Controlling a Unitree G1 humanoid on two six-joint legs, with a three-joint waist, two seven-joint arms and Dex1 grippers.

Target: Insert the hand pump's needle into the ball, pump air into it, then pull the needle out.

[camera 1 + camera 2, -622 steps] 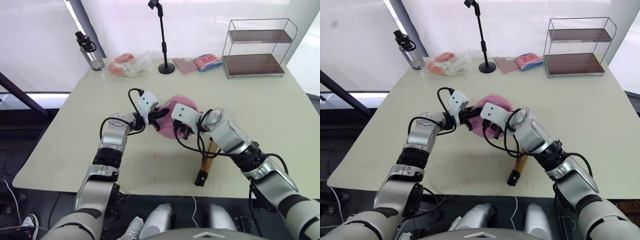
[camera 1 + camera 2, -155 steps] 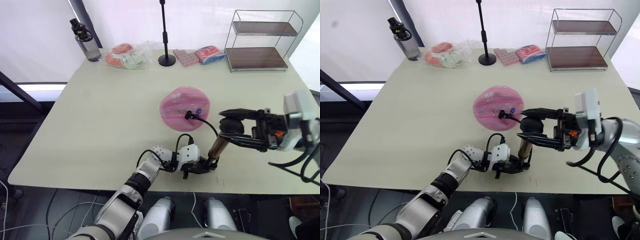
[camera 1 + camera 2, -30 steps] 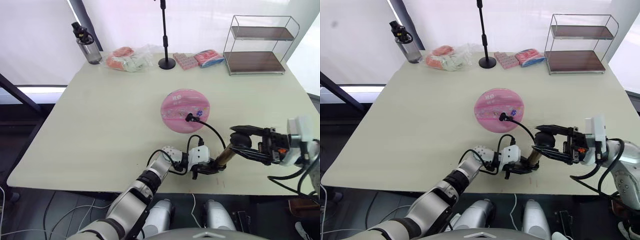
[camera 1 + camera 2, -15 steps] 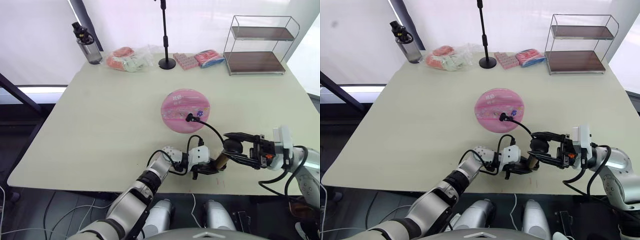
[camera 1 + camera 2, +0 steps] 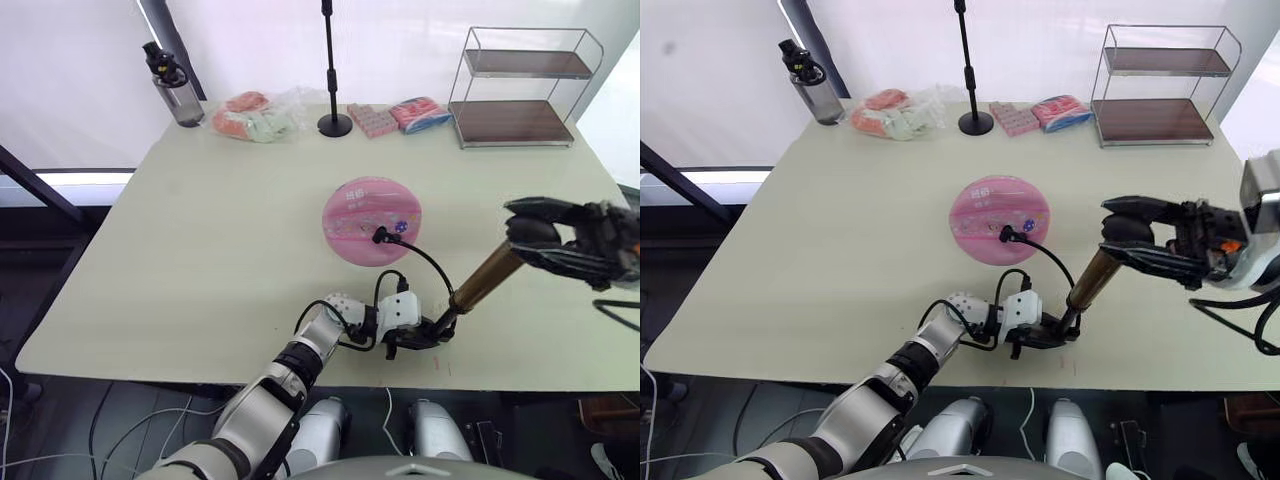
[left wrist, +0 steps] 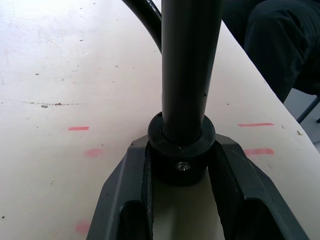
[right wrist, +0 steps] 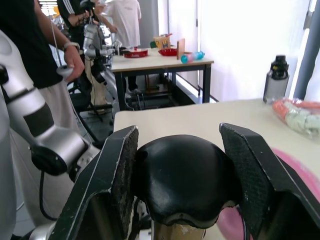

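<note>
Bright, even daylight; head views crisp, wrist views soft up close

Backlit white curtains blow out toward 12 o'clock, and the pale surface (image 5: 200, 230) carries only faint, short shadows. In the left wrist view the dark tube at close range is blurred; in the right wrist view the background windows glare white.

Silver jointed arms with black cable loops, white wrist blocks, black jaws
</note>
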